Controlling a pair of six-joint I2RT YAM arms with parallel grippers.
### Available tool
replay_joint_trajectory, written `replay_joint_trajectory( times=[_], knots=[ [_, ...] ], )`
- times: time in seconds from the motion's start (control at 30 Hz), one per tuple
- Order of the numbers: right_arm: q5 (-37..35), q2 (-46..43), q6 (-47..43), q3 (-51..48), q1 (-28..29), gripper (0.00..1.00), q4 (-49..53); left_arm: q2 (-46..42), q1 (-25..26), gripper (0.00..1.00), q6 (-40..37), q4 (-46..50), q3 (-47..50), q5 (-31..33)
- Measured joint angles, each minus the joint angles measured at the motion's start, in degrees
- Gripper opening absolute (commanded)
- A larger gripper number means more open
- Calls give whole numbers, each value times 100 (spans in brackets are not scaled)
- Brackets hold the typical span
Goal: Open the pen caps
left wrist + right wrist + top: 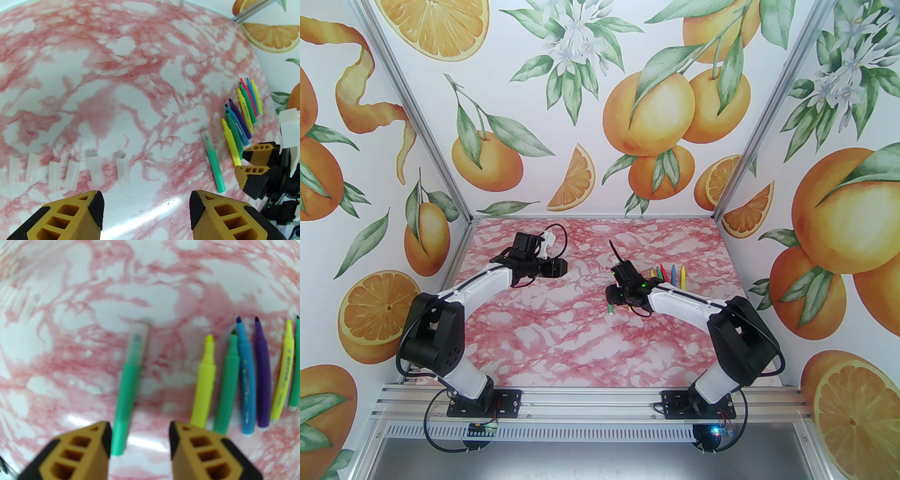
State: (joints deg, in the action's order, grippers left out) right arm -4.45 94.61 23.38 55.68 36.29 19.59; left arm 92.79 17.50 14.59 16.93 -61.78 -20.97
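Right gripper (139,427) open over capped green pen (126,390).
Clear cap (138,338) sits on the pen's far end; uncapped pens (246,380) lie just right. Left gripper (145,199) open, loose caps (96,170) ahead of it.

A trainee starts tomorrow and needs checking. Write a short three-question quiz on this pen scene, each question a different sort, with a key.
1. True or false: the slim green plastic marker lying alone wears a clear plastic cap.
2. Multiple choice: the row of loose translucent caps lies (A) on the pink marbled tabletop, (B) on a tray, (C) stacked on the markers.
3. Short answer: what colour is the uncapped marker nearest the lone green one?
Key: 1 true. 2 A. 3 yellow: the yellow plastic marker is the closest of the group.
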Motion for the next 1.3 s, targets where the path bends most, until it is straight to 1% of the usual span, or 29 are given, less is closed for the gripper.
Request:
replay_joint_trajectory(
  times=[0.33, 0.73, 0.97, 1.1, 1.3],
  knots=[
    [-4, 466, 107, 225, 197, 44, 162, -221, -92, 65, 7, -271, 175, 31],
    [-31, 859, 153, 354, 223, 37, 374, -243, -153, 66, 4, -326, 343, 46],
    [-129, 977, 175, 496, 232, 30, 551, -243, -162, 66, 7, -348, 356, 44],
    [-181, 1029, 181, 573, 232, 21, 640, -243, -162, 66, 7, -356, 358, 35],
    [-184, 1034, 164, 595, 232, 16, 632, -243, -162, 66, 68, -404, 356, -140]
  ],
)
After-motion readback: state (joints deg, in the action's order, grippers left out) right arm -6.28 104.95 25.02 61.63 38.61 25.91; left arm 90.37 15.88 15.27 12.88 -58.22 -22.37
